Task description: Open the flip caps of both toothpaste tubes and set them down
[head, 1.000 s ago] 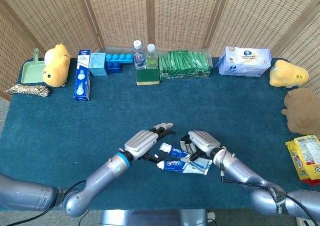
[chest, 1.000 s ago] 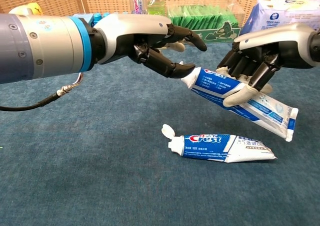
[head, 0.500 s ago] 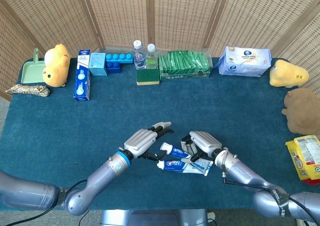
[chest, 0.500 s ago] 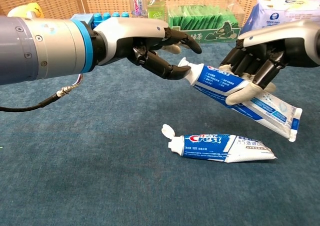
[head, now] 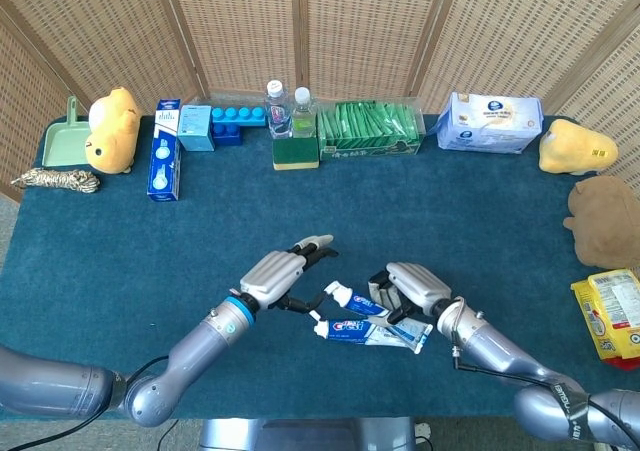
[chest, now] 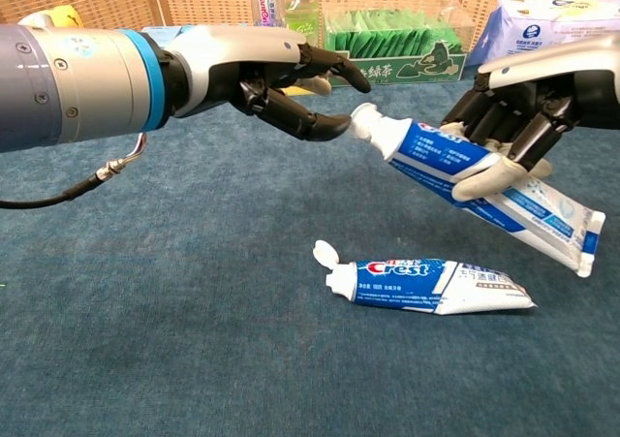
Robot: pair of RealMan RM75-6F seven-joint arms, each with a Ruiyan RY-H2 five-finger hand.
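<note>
A blue and white toothpaste tube [chest: 475,180] is gripped in the right hand [chest: 528,103] and held above the table [chest: 145,340], tilted, with its white cap end [chest: 366,124] pointing left and upward and its flat crimped end lower at the right. The cap on this tube appears closed. The left hand [chest: 276,78] is held empty with fingers spread and slightly curled, the dark fingertips [chest: 329,125] just beside the cap; whether they touch it cannot be told. A second tube [chest: 431,287] is lying flat on the blue cloth near the front, below the held one, with its white flip cap [chest: 325,254] swung open at the left end. In the head view, both hands [head: 275,276] [head: 410,289] are seen near the front middle of the table.
</note>
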